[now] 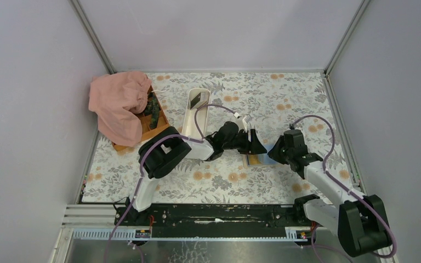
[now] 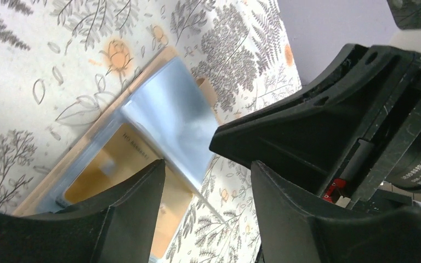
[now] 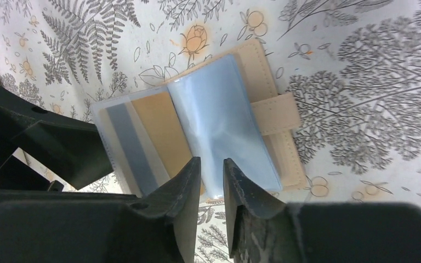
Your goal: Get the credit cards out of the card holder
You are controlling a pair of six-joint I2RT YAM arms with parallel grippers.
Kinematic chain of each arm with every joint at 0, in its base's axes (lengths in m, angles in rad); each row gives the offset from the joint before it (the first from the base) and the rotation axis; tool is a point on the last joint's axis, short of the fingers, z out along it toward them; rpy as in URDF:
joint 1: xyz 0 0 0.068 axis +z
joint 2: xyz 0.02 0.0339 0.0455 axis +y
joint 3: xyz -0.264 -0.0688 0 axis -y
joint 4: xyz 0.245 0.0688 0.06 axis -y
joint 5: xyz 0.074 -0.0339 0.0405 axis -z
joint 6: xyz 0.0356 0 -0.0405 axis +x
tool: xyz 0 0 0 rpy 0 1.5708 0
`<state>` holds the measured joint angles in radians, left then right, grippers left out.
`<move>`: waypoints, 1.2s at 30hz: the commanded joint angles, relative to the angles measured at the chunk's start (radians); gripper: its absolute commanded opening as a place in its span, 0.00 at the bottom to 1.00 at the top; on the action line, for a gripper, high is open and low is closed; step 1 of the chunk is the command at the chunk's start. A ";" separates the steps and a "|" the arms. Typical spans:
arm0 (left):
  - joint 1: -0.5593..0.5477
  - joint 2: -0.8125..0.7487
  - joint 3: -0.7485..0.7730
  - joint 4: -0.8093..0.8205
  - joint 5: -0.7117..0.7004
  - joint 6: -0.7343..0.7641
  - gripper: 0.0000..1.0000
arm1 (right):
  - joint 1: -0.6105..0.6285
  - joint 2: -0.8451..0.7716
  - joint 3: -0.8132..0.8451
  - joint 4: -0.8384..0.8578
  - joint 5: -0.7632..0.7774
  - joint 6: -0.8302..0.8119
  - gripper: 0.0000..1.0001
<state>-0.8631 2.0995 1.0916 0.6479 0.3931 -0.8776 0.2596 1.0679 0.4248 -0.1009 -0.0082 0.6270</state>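
Note:
The card holder lies open on the floral cloth between my two grippers. In the right wrist view it shows a tan cover with a strap and light blue clear sleeves. A tan card with a grey stripe sits inside the left sleeve, and it also shows in the left wrist view. My left gripper is open and empty, just above the holder's edge. My right gripper has its jaws a narrow gap apart over the lower edge of the blue sleeve. A dark card lies in the white tray.
A brown wooden box stands at the back left, half covered by a pink cloth. The long white tray lies beside it, behind the left arm. Grey walls close in the cloth on three sides.

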 commanded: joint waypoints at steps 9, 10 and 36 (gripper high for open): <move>-0.006 0.044 0.133 -0.045 -0.022 0.031 0.69 | -0.037 -0.343 0.006 -0.134 0.248 0.031 0.40; -0.008 0.059 0.146 -0.055 -0.023 0.031 0.69 | -0.038 -0.350 0.011 -0.144 0.255 0.026 0.40; -0.006 -0.059 -0.168 0.073 -0.152 0.076 0.23 | -0.040 0.008 -0.061 0.289 -0.201 -0.031 0.32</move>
<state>-0.8730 1.9877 0.9211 0.6529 0.2455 -0.8112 0.2234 1.0378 0.3447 0.0742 -0.1406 0.6071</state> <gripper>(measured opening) 0.261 0.315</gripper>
